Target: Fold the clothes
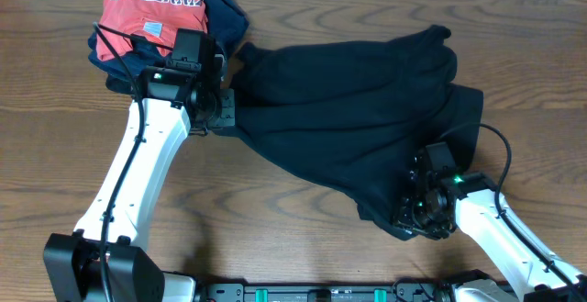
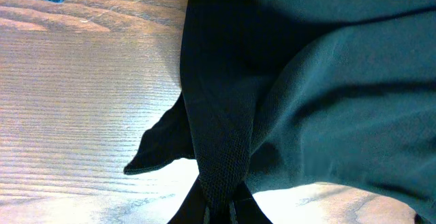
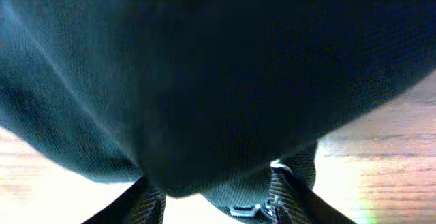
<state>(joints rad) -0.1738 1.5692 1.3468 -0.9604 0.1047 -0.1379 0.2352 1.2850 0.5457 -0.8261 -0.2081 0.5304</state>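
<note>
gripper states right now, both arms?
Left gripper: shut on the left edge of the plain black soft-fabric shirt.
Right gripper: part open at the same shirt's lower right edge.

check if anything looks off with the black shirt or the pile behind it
The black shirt lies crumpled and slanted, not flat, both grippers at its edges. The red shirt and navy garment sit heaped at the table's back edge.

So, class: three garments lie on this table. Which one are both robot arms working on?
The black shirt, spread across the middle of the table. The red shirt and the navy garment sit piled at the far left corner, untouched.
</note>
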